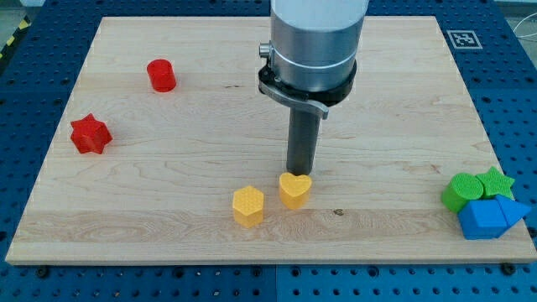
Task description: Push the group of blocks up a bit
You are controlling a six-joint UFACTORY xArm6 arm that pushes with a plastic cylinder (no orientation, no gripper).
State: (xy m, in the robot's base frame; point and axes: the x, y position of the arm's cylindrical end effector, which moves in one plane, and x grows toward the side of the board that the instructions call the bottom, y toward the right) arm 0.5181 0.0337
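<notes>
My tip (299, 173) stands on the wooden board (210, 109) just above the yellow heart (294, 190), touching or nearly touching its top edge. A yellow hexagon (247, 205) sits a little to the left and below the heart. At the view's bottom right a tight group sits at the board's edge: a green cylinder (461, 191), a green star (496, 181), a blue cube (481, 220) and a blue triangle-like block (510, 210). A red cylinder (161, 75) and a red star (90, 134) lie at the view's left.
The arm's grey metal body (315, 42) rises above the rod at the view's top centre. A black and white marker tag (462, 39) sits at the board's top right corner. A blue perforated table (25, 101) surrounds the board.
</notes>
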